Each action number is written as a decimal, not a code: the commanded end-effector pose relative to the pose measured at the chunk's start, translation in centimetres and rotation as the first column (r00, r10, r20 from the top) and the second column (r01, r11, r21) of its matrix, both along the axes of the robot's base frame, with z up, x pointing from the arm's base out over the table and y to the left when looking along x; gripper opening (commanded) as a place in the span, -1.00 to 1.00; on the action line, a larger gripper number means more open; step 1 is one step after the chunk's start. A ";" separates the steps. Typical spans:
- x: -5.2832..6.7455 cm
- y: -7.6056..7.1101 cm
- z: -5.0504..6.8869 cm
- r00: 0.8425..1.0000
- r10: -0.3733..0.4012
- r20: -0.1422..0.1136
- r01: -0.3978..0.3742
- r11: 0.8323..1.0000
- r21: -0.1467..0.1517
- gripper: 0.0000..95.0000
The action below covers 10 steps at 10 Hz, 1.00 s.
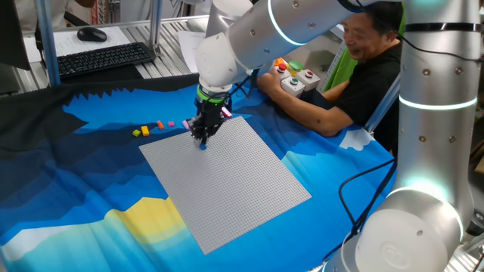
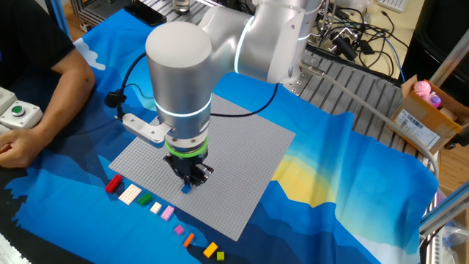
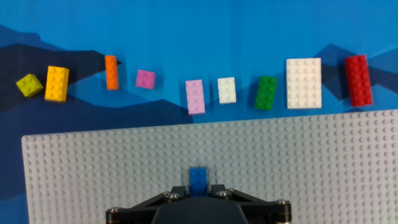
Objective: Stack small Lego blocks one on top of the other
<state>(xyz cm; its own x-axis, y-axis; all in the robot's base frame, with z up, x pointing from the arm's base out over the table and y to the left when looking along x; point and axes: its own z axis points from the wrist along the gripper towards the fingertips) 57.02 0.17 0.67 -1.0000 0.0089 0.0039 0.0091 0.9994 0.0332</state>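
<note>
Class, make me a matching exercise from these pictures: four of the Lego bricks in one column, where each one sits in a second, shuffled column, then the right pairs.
Hand view.
1. blue brick
2. red brick
3. lime brick
4. small white brick

A. far left of the row on the cloth
B. between the light pink and green bricks
C. on the grey baseplate, at the end effector
D. far right of the row

Pairs: 1-C, 2-D, 3-A, 4-B
</note>
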 end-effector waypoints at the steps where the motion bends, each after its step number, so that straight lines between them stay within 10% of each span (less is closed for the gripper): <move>1: -0.4 0.5 0.1 1.000 -0.002 -0.015 0.002 1.000 -0.001 -1.00; 10: -0.2 0.7 0.4 1.000 0.008 -0.013 -0.009 1.000 -0.021 -1.00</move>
<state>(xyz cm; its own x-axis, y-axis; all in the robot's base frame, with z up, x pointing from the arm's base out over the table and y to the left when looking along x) 56.70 0.90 0.87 -0.9999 0.0030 0.0161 0.0031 1.0000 0.0057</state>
